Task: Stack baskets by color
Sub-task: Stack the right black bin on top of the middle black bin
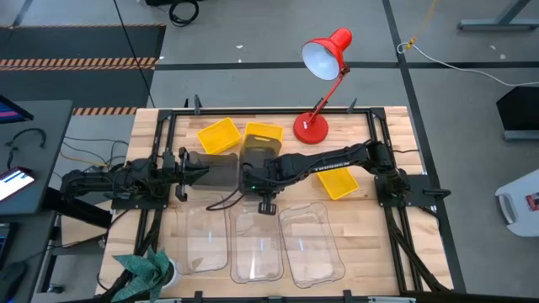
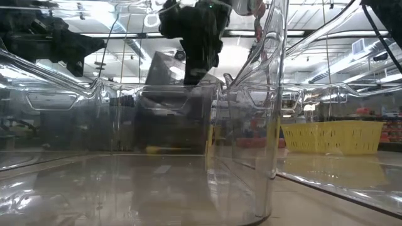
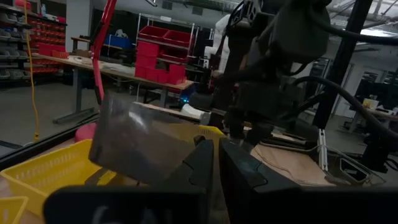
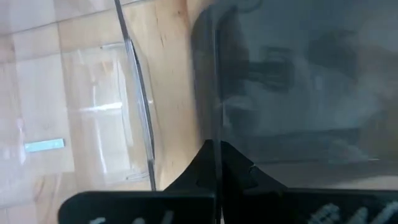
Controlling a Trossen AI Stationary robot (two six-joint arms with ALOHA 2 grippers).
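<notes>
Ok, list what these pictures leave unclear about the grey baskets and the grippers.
- How many grey baskets there are: high view, both arms cover them.
- The right gripper: the grey wall it pinches runs off the picture's edge.
- Low view: clear baskets distort everything behind.

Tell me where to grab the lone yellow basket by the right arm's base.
Pinch a side wall of the yellow basket at its rim, coming straight down from above. It sits open side up, with thin upright walls, and its front side is free; the right arm passes close behind it.
</notes>
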